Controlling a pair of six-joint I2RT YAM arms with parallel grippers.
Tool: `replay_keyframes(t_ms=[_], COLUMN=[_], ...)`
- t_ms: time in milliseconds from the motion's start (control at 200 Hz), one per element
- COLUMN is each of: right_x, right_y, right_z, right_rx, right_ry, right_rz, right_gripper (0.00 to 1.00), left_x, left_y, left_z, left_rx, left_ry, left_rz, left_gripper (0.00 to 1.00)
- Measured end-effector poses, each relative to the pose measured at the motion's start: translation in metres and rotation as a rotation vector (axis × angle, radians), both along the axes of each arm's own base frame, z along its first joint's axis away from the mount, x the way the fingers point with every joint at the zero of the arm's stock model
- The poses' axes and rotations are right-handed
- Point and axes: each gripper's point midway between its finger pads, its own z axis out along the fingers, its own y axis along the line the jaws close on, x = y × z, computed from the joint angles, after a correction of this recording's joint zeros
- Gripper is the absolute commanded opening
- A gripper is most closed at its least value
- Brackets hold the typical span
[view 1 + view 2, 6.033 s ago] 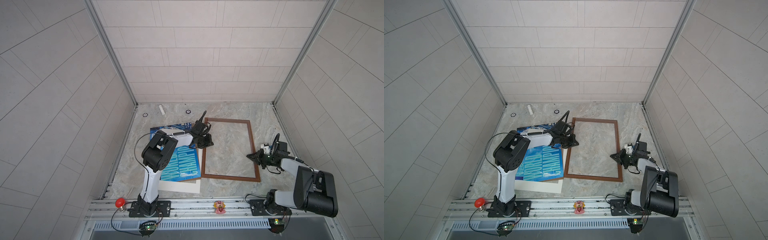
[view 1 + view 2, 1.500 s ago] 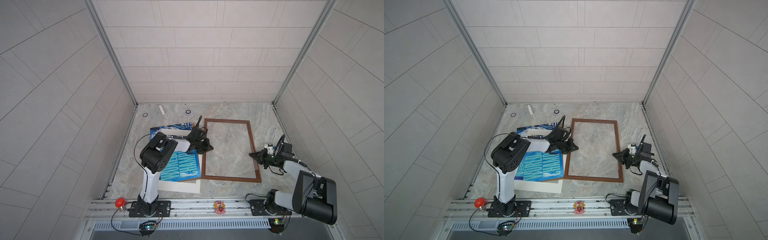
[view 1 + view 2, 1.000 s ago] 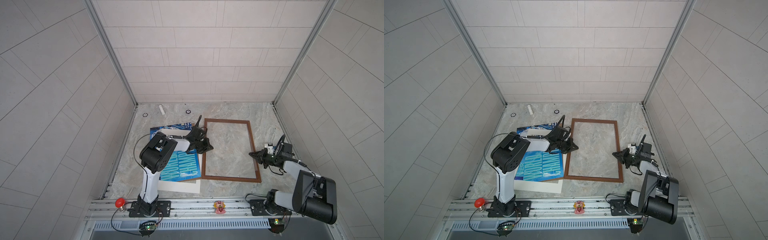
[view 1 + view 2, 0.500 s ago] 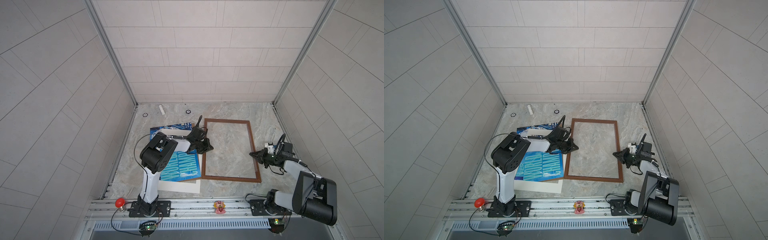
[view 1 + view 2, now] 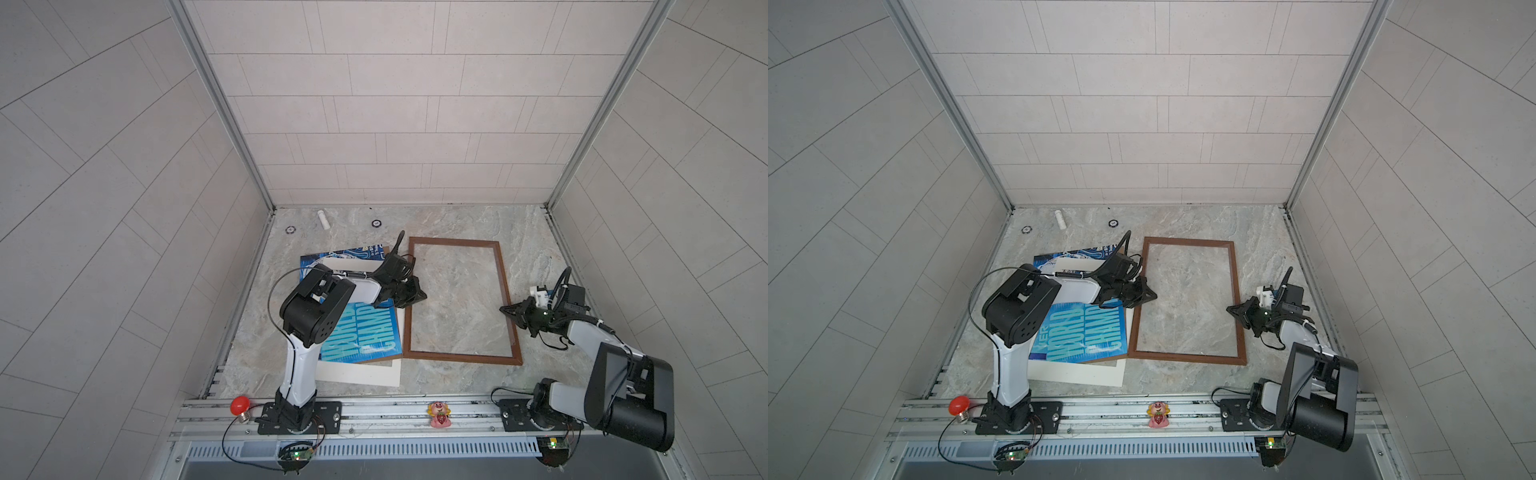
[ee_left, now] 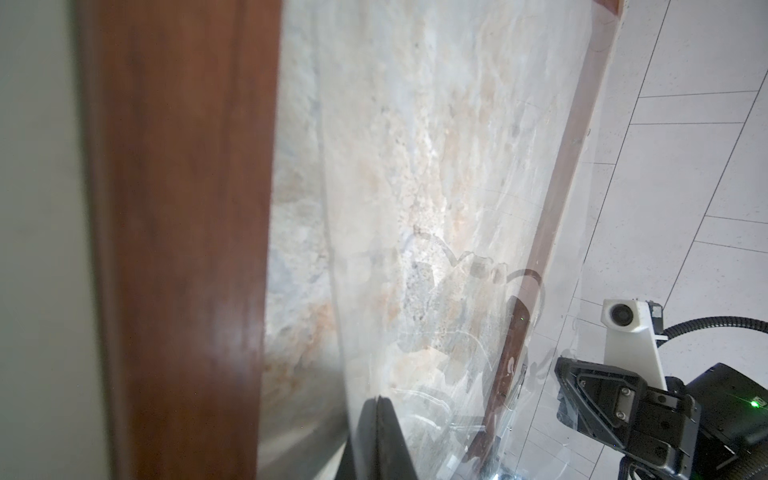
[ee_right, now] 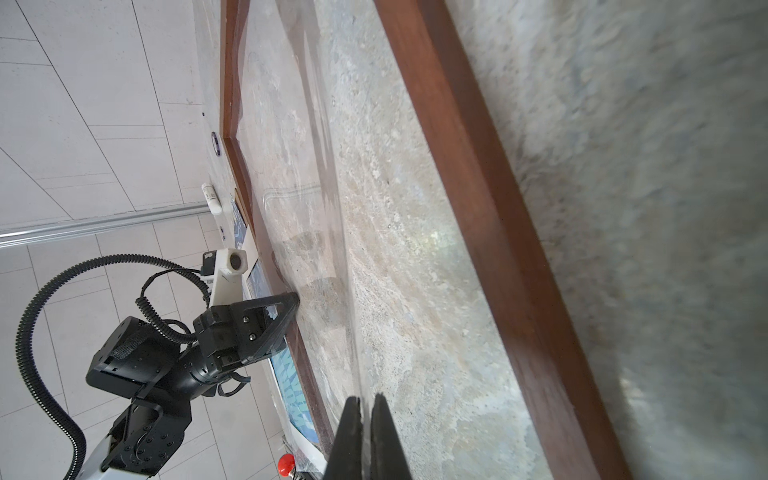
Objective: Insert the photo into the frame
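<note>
Your left end effector (image 5: pixel 417 296) is closed on the edge of a clear sheet (image 6: pixel 436 291) at the left rail of the frame (image 5: pixel 457 356). The right end effector (image 5: pixel 507 309) pinches the same sheet at the opposite rail, as both wrist views show. Gripping opposite edges probably keeps the thin sheet level while you handle it over the opening. The photo (image 5: pixel 365 336) lies flat on a white mat (image 5: pixel 365 376) on the table (image 5: pixel 457 224), just left of the frame and not yet inside. Your left forearm stretches low over the photo. Your right arm is folded, its wrist low and pointing inward.
</note>
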Motion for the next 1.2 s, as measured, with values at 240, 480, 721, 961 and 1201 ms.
replay_keyframes(t_ms=[240,480,721,961,1201], right_x=[0.002,0.0,-0.003,-0.006,-0.004], right_y=[-0.004,-0.007,-0.008,-0.014,-0.027], right_z=[0.0,-0.006,-0.014,-0.012,0.005], right_rx=[-0.036,-0.066,-0.072,-0.128,-0.242], right_ry=[-0.007,0.011,0.043,0.052,-0.004], right_rz=[0.007,0.009,0.006,-0.001,-0.027], right_gripper=[0.0,0.04,0.23,0.46,0.66], left_x=[0.0,-0.002,0.001,0.004,0.004], left_y=[0.0,-0.004,-0.005,-0.007,-0.007], left_z=[0.0,0.0,0.003,0.004,0.003], left_rx=[0.003,0.005,-0.009,-0.018,-0.023], left_ry=[-0.001,-0.005,0.001,0.0,-0.004], left_rz=[0.001,-0.003,0.019,0.039,0.049], left_gripper=[0.01,0.01,0.01,0.01,0.01])
